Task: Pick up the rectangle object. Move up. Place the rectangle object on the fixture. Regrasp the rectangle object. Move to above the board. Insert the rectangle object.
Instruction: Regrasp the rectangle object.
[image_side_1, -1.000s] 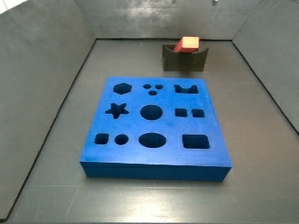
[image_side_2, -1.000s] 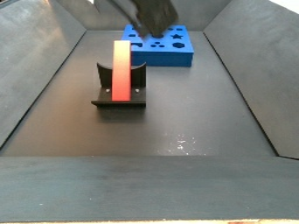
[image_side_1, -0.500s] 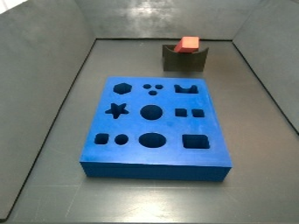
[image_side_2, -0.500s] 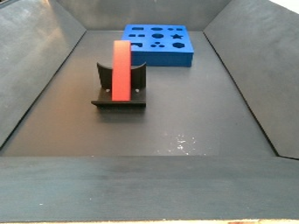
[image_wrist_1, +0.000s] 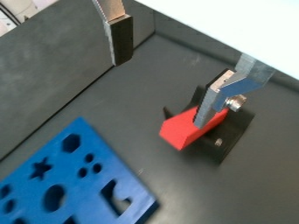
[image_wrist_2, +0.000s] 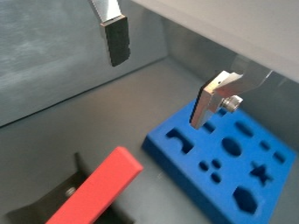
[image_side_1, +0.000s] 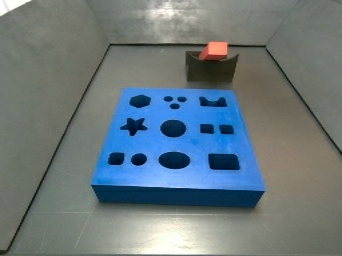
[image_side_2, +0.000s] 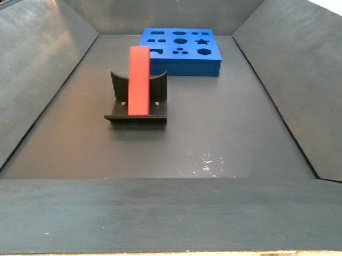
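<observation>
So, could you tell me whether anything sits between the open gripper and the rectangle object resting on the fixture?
Nothing visible does. The gripper hangs open, above and apart from the rectangle object, which stands in the fixture; only bare floor lies between it and the board.

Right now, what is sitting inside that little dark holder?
The red-orange block stands in the fixture, leaning back in its notch. Its bottom end is hidden by the holder. The claw is open and empty, above the floor, showing only in the wrist views.
</observation>
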